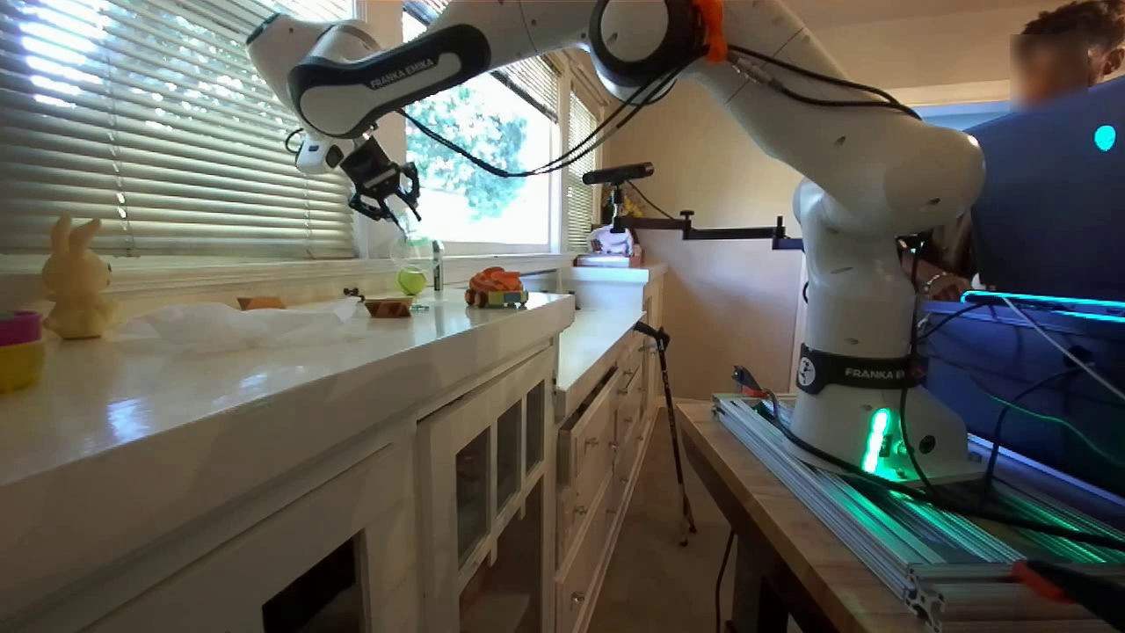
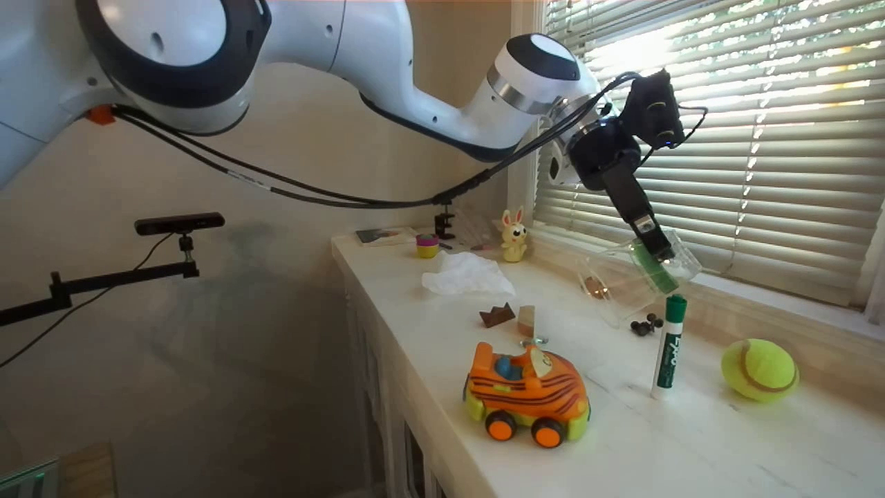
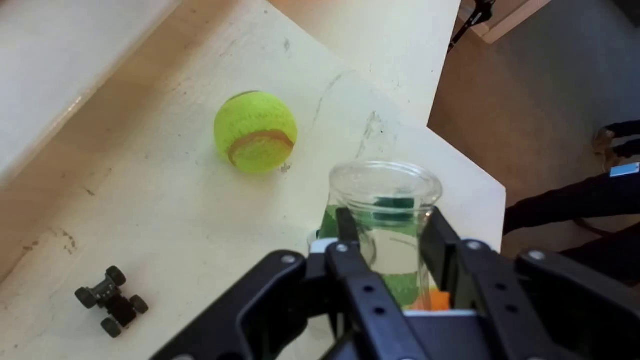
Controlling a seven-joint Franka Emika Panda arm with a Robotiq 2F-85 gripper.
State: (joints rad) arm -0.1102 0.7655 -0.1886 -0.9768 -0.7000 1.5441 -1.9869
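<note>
Nearest in the wrist view is the pincer [image 3: 391, 225], dull black, with two jointed fingers [image 3: 440, 245]. They stand partway apart and have hold of one cup [image 3: 390, 242], clear and smooth, with a round rim and green patches on its wall; the cup is tilted in the air, above the glossy white counter [image 3: 200, 210]. Below the pincer, in an exterior view, one marker [image 2: 668, 349] stands upright, a white cylinder with a green cap. Beyond the pincer lies one tennis ball [image 3: 255, 131], fuzzy and yellow-green, with a brownish seam. Lower than the pincer, left of it in the wrist view, is one small black toy chassis [image 3: 112, 301] with four wheels. Also below the pincer are one toy car [image 2: 529, 391], rounded, orange with dark stripes, and two angular brown pieces [image 2: 498, 316]. Farther than the pincer, in that exterior view, are one thin crumpled white sheet [image 2: 467, 273], one small yellow tub [image 2: 427, 249] and one smooth cream rabbit figure [image 2: 514, 242] with two long ears.
</note>
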